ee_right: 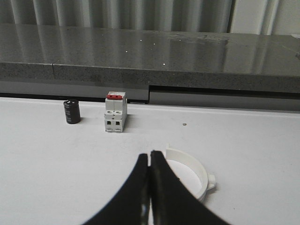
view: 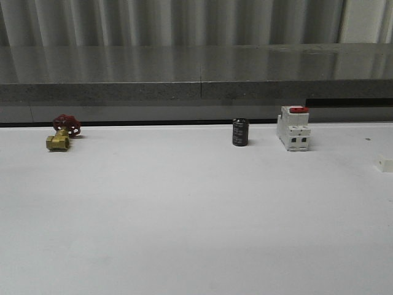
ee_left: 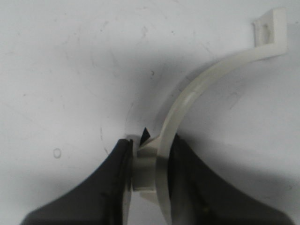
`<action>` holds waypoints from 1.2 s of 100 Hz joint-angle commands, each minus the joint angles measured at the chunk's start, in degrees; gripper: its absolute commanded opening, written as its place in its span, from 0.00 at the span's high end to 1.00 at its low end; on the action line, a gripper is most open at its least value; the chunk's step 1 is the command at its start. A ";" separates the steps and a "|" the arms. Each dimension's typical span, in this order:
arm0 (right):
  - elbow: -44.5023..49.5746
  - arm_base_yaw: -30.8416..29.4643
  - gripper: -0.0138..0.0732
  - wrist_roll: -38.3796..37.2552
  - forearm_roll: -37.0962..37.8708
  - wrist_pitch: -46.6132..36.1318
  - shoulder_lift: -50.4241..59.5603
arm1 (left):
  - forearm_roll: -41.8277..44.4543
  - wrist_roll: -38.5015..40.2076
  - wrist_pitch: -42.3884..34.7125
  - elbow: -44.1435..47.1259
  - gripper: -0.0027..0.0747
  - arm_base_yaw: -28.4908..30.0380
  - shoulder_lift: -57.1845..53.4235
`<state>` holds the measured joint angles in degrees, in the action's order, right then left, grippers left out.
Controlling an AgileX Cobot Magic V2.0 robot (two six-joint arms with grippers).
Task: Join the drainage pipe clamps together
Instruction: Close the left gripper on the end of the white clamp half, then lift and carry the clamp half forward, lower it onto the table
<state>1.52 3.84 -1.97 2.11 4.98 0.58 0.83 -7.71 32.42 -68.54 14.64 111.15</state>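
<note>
My left end effector (ee_left: 150,176) pinches first white plastic curved clamp half (ee_left: 187,101) above white counter (ee_left: 61,70). Right end effector (ee_right: 150,161) pressed together, empty; second half (ee_right: 194,176) lies just beyond. Joining not yet done.

A brass valve (view: 58,142) with a red handwheel sits at about ten o'clock on the white worktop (view: 184,221). A black cylinder (view: 240,132), possibly a capacitor, stands near one o'clock, with a white boxy switch (view: 293,129) with a red top just beside it toward two o'clock.
</note>
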 commanded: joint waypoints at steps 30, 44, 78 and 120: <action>-0.92 -0.36 0.91 0.01 0.22 -4.98 0.84 | -4.55 7.35 5.92 -1.46 0.99 -16.37 -14.52; -0.92 -0.36 0.91 0.01 0.22 -4.98 0.84 | -4.32 13.76 6.81 -1.46 0.99 -24.78 -14.57; -0.92 -0.36 0.91 0.01 0.22 -4.98 0.84 | -1.31 25.94 1.89 -1.47 0.99 -40.58 -11.66; -0.92 -0.36 0.91 0.01 0.22 -4.98 0.84 | 2.22 34.89 -2.36 -1.47 0.99 -45.99 -4.23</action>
<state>1.52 3.84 -1.97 2.11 4.98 0.58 2.72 25.97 32.65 -68.54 -30.90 108.37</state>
